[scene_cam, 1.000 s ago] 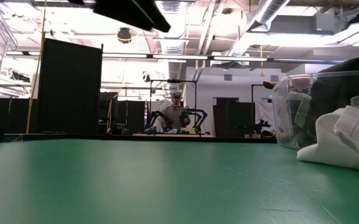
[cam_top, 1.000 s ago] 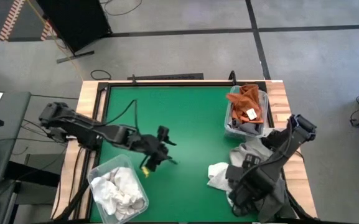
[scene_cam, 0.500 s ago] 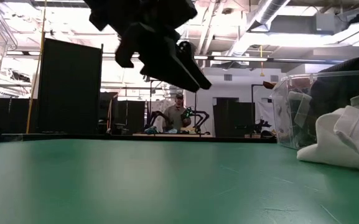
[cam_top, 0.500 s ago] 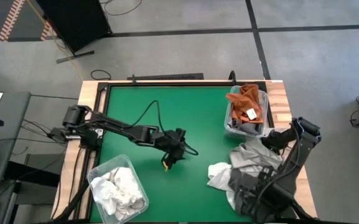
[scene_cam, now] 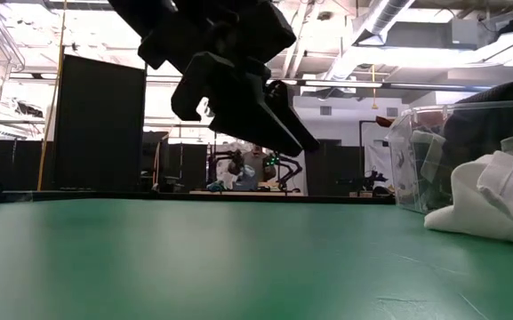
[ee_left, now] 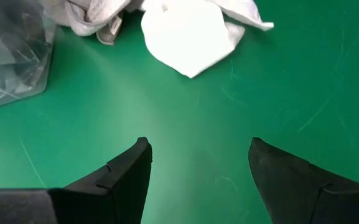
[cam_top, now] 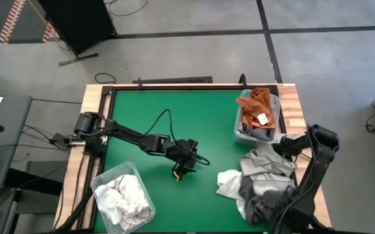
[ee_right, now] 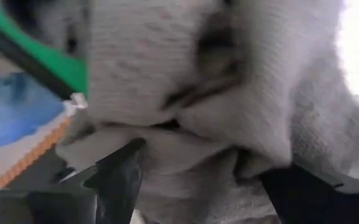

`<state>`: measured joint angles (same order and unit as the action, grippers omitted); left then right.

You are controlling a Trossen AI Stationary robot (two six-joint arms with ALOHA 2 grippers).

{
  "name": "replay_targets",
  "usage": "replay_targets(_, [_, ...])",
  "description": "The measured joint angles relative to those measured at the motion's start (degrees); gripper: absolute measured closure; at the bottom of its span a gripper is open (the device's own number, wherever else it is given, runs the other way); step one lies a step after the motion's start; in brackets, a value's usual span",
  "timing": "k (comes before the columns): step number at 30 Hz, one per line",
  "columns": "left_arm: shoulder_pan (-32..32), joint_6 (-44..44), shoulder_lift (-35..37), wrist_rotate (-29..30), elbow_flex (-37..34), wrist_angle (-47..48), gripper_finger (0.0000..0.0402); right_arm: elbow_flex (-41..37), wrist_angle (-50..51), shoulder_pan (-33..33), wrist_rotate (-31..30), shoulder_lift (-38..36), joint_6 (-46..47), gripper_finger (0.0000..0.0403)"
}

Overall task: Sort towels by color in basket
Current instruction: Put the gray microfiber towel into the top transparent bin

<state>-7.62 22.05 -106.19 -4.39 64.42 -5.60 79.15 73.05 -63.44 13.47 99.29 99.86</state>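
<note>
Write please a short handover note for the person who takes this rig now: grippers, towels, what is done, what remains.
Left gripper: open, empty, above mid-table, facing the white towel.
Right gripper: open, moving above the grey towels at the right edge, nothing lifted yet.
Left bin: white towels.
Right bin: orange towels over dark grey ones.
Done: both bins partly filled by color.
Left: the loose pile of grey and white towels on the right side.

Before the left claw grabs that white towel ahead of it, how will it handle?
The white towel lies crumpled flat, so it is probably floppy and will drape. It looks thin, likely light. Its edge meets the grey towels, which might drag along.
</note>
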Motion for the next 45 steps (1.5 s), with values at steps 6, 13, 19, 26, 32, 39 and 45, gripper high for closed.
replay_targets(6, [0.00,-0.88,0.06,-1.37,0.00,-1.42,0.0148,-5.18,-12.20,0.11,-1.80,0.31,1.62,0.0076])
replay_targets(13, [0.00,-1.86,0.06,-1.37,0.00,-1.15,0.0148,-11.23,-20.12,1.14,-6.01,0.33,2.33,0.0076])
replay_targets(19, [0.00,-1.79,0.06,-1.36,0.00,-0.79,0.0148,-15.96,-21.59,3.67,-12.08,0.28,2.31,0.0076])
replay_targets(26, [0.00,-1.91,0.06,-1.35,0.00,-0.04,0.0148,-20.64,-23.16,7.24,-13.06,0.05,-1.29,0.0111])
replay_targets(32, [0.00,-1.93,0.06,-1.35,0.00,1.37,0.0148,-22.05,-23.42,9.96,-13.13,0.02,-7.30,0.0220])
replay_targets(39, [0.00,-1.93,0.08,-1.33,0.00,2.18,0.0148,-22.16,-25.24,12.85,-21.93,0.18,-14.84,0.0354])
replay_targets(45, [-0.02,-3.32,0.07,-1.33,0.00,3.74,0.0148,-18.93,-25.16,15.72,-32.24,0.72,-22.48,0.0354])
